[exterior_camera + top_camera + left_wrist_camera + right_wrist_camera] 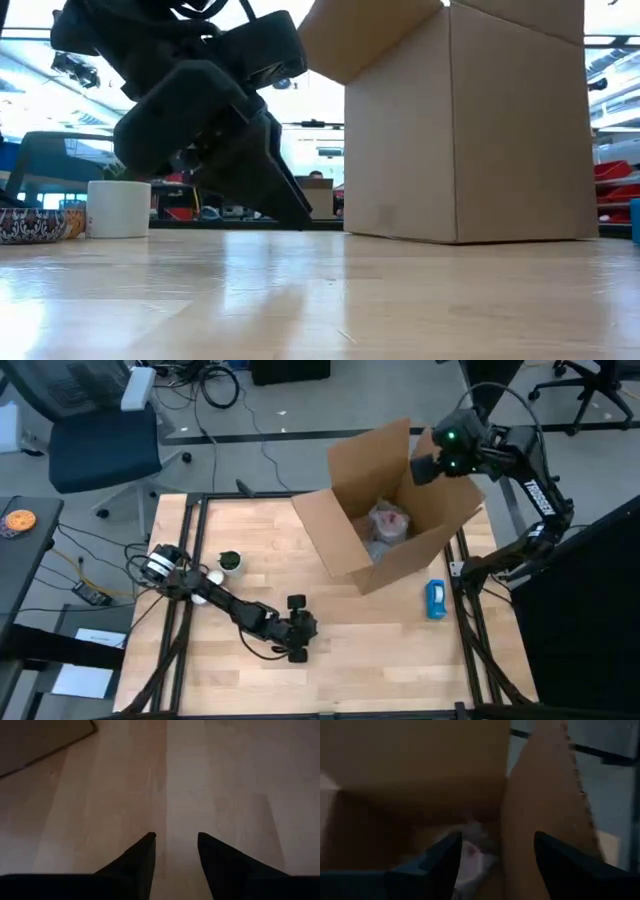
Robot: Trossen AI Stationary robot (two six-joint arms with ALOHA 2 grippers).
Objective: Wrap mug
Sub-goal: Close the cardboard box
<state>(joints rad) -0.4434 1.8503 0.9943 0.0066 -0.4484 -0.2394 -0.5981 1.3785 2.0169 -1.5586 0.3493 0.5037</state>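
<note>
An open cardboard box (400, 510) stands on the table's far right part. A white and pink wrapped bundle (388, 525) lies on its bottom and shows dimly in the right wrist view (472, 850). My right gripper (432, 466) hangs open above the box's far right corner, over the bundle (497, 852). A white mug (118, 208) stands on its base on the table's left part (229, 562). My left gripper (308, 628) lies low over the table's middle, open, with bare wood between its fingers (176, 842).
A blue object (435, 598) lies on the table right of the box's near corner. A patterned bowl (30, 225) sits left of the mug. The box flaps (375, 445) stand up toward the far side. Bare wood (380, 660) lies along the near edge.
</note>
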